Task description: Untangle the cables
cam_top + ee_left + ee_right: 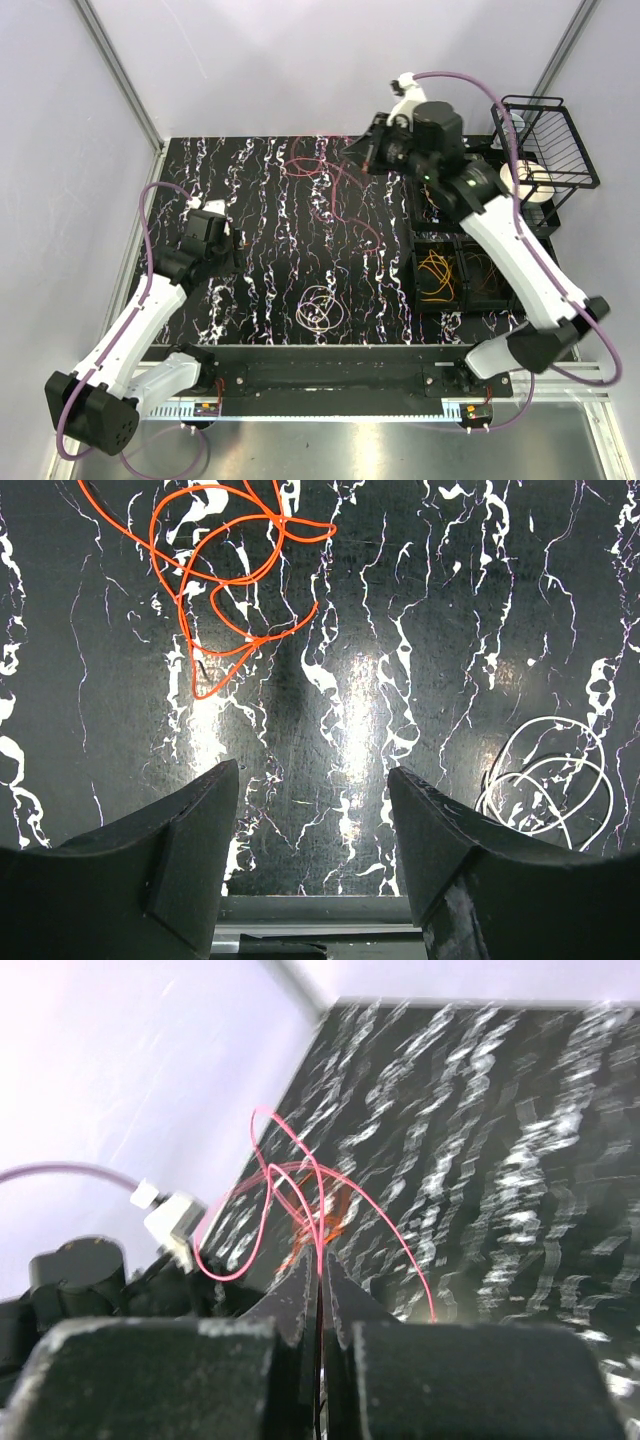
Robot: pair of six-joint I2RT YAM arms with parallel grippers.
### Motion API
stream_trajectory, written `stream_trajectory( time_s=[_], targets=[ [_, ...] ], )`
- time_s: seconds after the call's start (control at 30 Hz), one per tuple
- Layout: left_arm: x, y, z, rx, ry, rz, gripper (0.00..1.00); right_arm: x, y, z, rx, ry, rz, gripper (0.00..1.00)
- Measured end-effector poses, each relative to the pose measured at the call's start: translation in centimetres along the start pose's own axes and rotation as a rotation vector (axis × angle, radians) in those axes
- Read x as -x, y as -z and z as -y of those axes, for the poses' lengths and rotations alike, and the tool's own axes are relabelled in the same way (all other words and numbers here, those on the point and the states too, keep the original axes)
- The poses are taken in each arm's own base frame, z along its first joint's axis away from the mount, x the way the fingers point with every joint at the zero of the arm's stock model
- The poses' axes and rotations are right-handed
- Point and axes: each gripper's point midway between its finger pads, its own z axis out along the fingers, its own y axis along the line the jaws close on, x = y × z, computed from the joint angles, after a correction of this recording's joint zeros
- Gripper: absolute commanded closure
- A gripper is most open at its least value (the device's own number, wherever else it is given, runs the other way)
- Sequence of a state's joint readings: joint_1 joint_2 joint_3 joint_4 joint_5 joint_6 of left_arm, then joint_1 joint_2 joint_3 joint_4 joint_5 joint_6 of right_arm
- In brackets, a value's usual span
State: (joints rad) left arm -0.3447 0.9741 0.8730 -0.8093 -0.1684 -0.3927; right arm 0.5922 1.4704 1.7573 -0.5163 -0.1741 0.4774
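In my left wrist view the orange cable [252, 638] runs off the top edge and the pale cable [545, 775] behind the right finger. The red cable [318, 1210] disappears between my right gripper's [320, 1285] pressed-together fingers (the same wire as the orange one? I can't tell). The tabletop [520, 1160] beyond is blurred.

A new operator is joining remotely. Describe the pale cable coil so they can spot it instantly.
On the black marbled table, look near the middle of the front edge, just beyond the arms' mounting rail. The pale coil lies there loose. Unlike the red cable farther back and the orange cable in the bin on the right, it is whitish.
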Motion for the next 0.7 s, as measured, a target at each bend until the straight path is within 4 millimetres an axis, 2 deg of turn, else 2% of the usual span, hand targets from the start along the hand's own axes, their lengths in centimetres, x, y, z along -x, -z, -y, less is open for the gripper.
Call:
stream_trajectory(
  time_s=[0.13, 0.3, 0.5, 0.7],
  targets=[
    [0.0, 0.0, 0.0, -0.001, -0.001, 0.0, 0.35, 2.0, 4.0, 1.4, -0.129, 0.031, 0.104, 1.0],
    [0.0, 0.0, 0.1, -0.002, -0.003, 0.0, 0.35, 2.7, 8.4, 4.7, -0.3, 0.042, 0.179, 1.0],
    [-0.1, 0.0, 0.3, -0.008, -0.008, 0.0, 0.36, 0.5, 11.9, 10.4, -0.502, 0.022, 0.167, 1.0],
    [-0.1, 0.1, 0.5, -0.013, -0.015, -0.001, 0.36, -2.0, 14.3, 14.2, -0.637, 0.003, 0.132, 1.0]
  ],
)
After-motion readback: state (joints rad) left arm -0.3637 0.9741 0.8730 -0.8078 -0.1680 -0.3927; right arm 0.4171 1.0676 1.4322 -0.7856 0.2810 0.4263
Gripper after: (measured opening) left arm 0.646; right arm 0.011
